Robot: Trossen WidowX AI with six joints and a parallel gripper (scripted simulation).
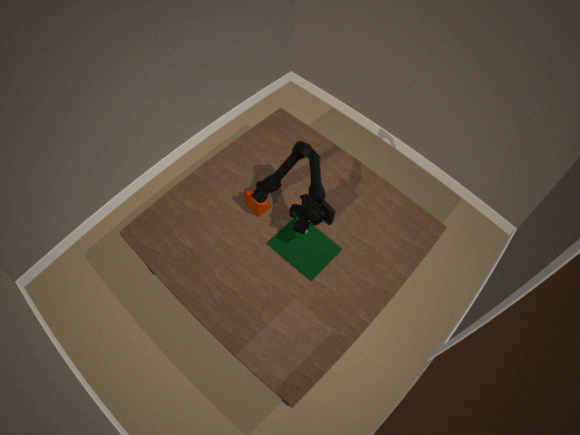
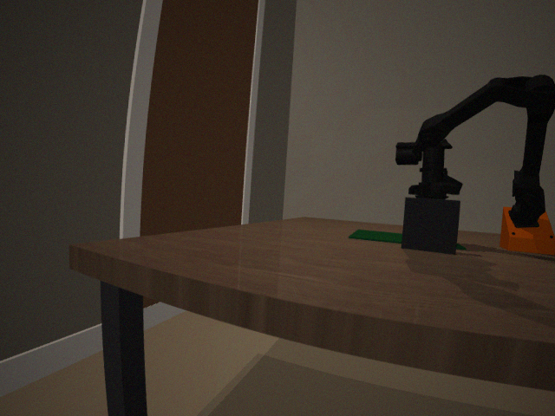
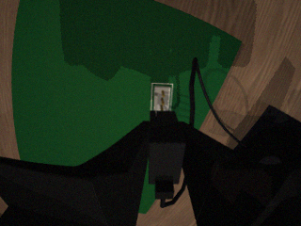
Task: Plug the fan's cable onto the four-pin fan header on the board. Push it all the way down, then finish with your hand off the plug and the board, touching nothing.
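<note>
The arm [image 1: 309, 163] rises from its base, bends sharply at the elbow, and descends to the wrist. The hand [image 3: 165, 127] points straight down, its fingers clamped on the plug [image 3: 165, 151], which protrudes just ahead of the fingertips.
</note>
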